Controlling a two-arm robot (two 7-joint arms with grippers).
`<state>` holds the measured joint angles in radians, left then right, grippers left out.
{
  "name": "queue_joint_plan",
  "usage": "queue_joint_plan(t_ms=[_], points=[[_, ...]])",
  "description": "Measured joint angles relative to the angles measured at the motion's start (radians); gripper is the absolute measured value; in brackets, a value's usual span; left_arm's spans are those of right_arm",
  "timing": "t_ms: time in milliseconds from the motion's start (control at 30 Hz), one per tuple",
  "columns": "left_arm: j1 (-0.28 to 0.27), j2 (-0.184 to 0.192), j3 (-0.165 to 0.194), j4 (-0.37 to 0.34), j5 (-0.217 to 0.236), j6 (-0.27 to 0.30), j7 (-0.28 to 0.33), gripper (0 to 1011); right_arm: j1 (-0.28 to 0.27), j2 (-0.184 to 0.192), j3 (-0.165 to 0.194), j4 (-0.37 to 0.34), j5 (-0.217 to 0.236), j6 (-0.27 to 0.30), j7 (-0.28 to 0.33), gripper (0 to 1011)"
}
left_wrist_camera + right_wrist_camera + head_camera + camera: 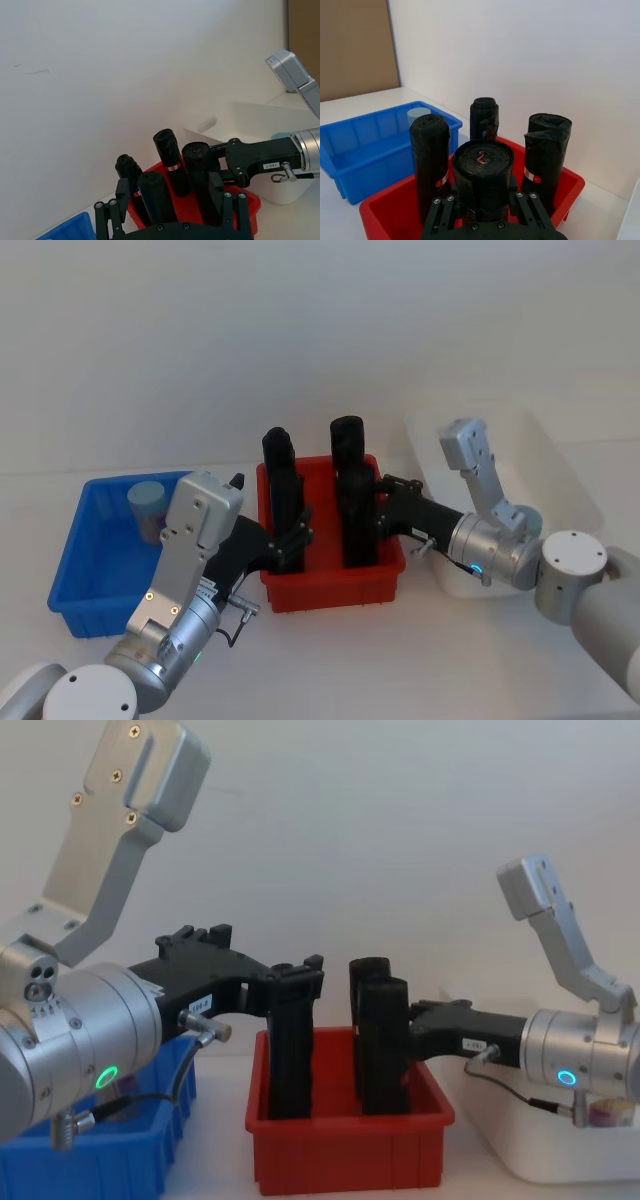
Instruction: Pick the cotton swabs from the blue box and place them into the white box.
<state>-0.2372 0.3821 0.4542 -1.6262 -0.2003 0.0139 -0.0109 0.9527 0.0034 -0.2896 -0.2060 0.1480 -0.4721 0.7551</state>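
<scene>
Head view: one jar of cotton swabs [148,502] stands in the blue box [90,575] at the counter's left, the white box [560,475] at the right, and between them a red bin [330,585] of upright black rolls [346,445]. Wrist views: the left claw [167,200] is open before a near roll — the right claw [482,200] is closing on the roll in front of it. Chest view: both claws reach into the red bin from either side, the right one closing on a black roll.
</scene>
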Motion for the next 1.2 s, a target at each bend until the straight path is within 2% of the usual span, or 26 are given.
queue_joint_plan(t_ms=[200,333,367,400,500,567,600,700,733,900,933,1033,1067,1200], points=[[0.000,0.000,0.000,0.000,0.000,0.000,0.000,1004,-0.009,0.002,0.016,-0.029,0.016,-0.015,0.000,468],[0.000,0.000,0.000,0.000,0.000,0.000,0.000,1004,-0.086,0.023,0.029,-0.181,0.034,0.025,-0.022,457],[0.000,0.000,0.000,0.000,0.000,0.000,0.000,1004,-0.114,0.031,0.033,-0.254,0.041,0.044,-0.034,457],[0.000,0.000,0.000,0.000,0.000,0.000,0.000,1004,-0.114,0.031,0.033,-0.254,0.041,0.044,-0.034,457],[0.000,0.000,0.000,0.000,0.000,0.000,0.000,1004,-0.188,0.052,0.043,-0.411,0.059,0.093,-0.067,457],[0.000,0.000,0.000,0.000,0.000,0.000,0.000,1004,-0.226,0.063,0.047,-0.491,0.068,0.119,-0.087,457],[0.000,0.000,0.000,0.000,0.000,0.000,0.000,1004,-0.226,0.063,0.047,-0.491,0.068,0.119,-0.087,457],[0.000,0.000,0.000,0.000,0.000,0.000,0.000,1004,-0.284,0.080,0.055,-0.612,0.080,0.160,-0.125,457],[0.000,0.000,0.000,0.000,0.000,0.000,0.000,1004,-0.284,0.080,0.055,-0.612,0.080,0.160,-0.125,457],[0.000,0.000,0.000,0.000,0.000,0.000,0.000,1004,-0.358,0.104,0.068,-0.765,0.089,0.217,-0.199,457],[0.000,0.000,0.000,0.000,0.000,0.000,0.000,1004,-0.358,0.104,0.068,-0.765,0.089,0.217,-0.199,457],[0.000,0.000,0.000,0.000,0.000,0.000,0.000,1004,-0.396,0.118,0.076,-0.839,0.090,0.250,-0.250,457],[0.000,0.000,0.000,0.000,0.000,0.000,0.000,1004,-0.396,0.118,0.076,-0.839,0.090,0.250,-0.250,457],[0.000,0.000,0.000,0.000,0.000,0.000,0.000,1004,-0.434,0.134,0.087,-0.915,0.086,0.286,-0.312,457]])
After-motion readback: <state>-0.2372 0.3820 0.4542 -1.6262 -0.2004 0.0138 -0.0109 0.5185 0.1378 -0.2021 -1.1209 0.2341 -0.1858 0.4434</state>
